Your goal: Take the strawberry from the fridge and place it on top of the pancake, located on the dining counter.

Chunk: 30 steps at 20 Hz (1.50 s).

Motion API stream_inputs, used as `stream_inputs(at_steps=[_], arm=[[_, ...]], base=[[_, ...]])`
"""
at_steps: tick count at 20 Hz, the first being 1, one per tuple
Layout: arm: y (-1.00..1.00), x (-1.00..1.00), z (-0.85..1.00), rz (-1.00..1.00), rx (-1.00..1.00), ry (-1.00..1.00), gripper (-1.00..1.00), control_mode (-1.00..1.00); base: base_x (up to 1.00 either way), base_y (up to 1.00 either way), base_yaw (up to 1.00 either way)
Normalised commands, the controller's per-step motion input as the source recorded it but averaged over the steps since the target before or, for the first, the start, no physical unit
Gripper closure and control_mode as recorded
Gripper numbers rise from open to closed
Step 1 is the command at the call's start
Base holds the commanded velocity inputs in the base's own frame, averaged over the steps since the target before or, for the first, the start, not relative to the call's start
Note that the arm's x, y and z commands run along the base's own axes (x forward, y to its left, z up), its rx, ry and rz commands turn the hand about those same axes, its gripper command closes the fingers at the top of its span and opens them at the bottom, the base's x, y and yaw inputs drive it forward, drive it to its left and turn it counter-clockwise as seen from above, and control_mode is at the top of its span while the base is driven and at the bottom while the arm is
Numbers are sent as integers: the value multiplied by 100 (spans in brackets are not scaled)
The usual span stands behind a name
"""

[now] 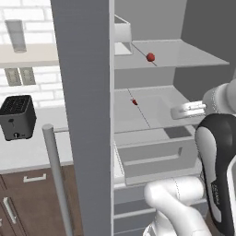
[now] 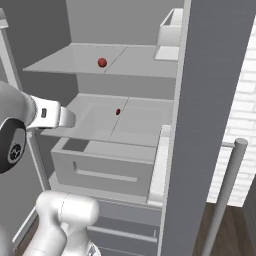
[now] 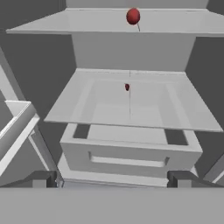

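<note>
- Grey and tall, the double-door fridge stands open, so its pale grey inner shelves and a lower pale grey pull-out drawer can be seen.
- The strawberry, a tiny dark red fruit, lies near the middle of the second shelf, on the seam line, with nothing touching it.
- A larger, brighter red round fruit sits on the shelf above. I take the smaller one to be the strawberry, but at this size that is a judgement.
- The white arm's two-finger gripper hovers outside the fridge, in front of the shelves and well apart from the fruit. In the hand view its dark fingertips are spread wide, with nothing between them.
- Progress: the door is open and the hand faces the shelves.
- Left to do: reach in, grasp the fruit, carry it to the dining counter and set it on the pancake.
</note>
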Motion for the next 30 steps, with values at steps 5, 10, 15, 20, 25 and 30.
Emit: stream_inputs(at_steps=[5, 10, 15, 20, 25, 30], arm=[[-19, 12, 76, -6, 0, 0, -100, -100], [-16, 46, 22, 0, 0, -3, -100, -100], [0, 63, 0, 0, 0, -13, -100, -100], [-5, 51, 1, 0, 0, -21, -100, -100], [0, 46, 21, 0, 0, -3, -100, -100], [0, 48, 22, 0, 0, 0, -100, -100]], base=[[0, 0, 0], [0, 0, 0], [0, 0, 0], [0, 0, 0], [0, 0, 0], [0, 0, 0]])
